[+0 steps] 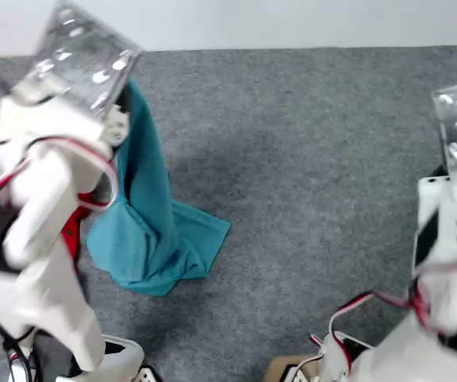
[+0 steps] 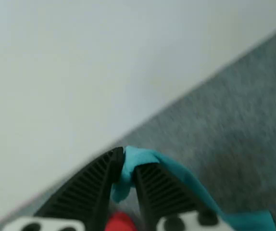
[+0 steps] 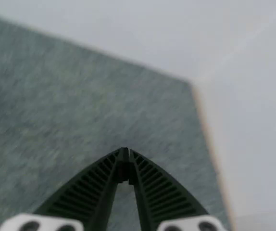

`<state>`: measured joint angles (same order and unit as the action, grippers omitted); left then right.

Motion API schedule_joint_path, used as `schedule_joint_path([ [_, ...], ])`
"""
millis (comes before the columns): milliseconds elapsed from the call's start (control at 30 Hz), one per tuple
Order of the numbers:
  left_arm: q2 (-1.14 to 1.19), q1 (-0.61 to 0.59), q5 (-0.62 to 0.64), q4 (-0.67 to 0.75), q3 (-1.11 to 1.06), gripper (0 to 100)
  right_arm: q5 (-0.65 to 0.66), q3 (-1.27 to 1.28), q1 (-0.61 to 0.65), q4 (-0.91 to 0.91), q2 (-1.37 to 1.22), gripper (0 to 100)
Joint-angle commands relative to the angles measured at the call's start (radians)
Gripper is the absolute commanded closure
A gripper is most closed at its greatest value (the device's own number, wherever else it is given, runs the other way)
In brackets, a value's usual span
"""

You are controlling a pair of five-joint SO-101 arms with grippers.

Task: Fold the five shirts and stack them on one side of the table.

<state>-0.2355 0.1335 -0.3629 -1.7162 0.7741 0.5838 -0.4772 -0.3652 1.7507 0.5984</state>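
Left gripper (image 2: 127, 166) pinches teal shirt (image 1: 153, 231), draped in folds on grey felt table (image 1: 316, 159); right gripper (image 3: 124, 166) pressed together.

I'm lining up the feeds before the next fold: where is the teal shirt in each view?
High view: the teal shirt hangs left of centre, its lower end pooled on the grey mat.
Left wrist view: pinched in the left gripper, between black fingers, trailing off over the mat.
Right wrist view: the shut right gripper over the mat and its far edge.
Shared landmark: the grey mat meeting the pale wall.
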Motion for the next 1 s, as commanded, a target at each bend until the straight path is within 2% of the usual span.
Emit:
schedule_joint_path([
  [0, -0.005, 0.018, 0.009, 0.150, -0.254, 100, -0.011, 0.189, 0.033, 0.030, 0.030, 98.8],
  [167, 0.103, -0.012, 0.005, 0.440, -0.608, 100, -0.011, 0.443, 0.108, 0.004, 0.054, 98.8],
  [300, 0.252, -0.101, 0.006, 0.563, -0.664, 100, -0.011, 0.628, 0.163, -0.091, 0.076, 98.8],
  [500, 0.460, -0.299, 0.002, 0.600, -0.653, 100, -0.012, 0.841, 0.292, -0.231, 0.070, 98.8],
  [600, 0.520, -0.413, 0.002, 0.595, -0.625, 100, -0.025, 0.876, 0.406, -0.265, 0.068, 98.8],
  [667, 0.545, -0.483, 0.000, 0.595, -0.608, 100, -0.077, 0.876, 0.487, -0.289, 0.067, 98.8],
  [800, 0.577, -0.583, -0.095, 0.595, -0.598, 100, -0.158, 0.876, 0.647, -0.355, 0.021, 98.8],
  [967, 0.637, -0.671, -0.203, 0.595, -0.601, 100, -0.221, 0.864, 0.800, -0.409, -0.182, 98.8],
])
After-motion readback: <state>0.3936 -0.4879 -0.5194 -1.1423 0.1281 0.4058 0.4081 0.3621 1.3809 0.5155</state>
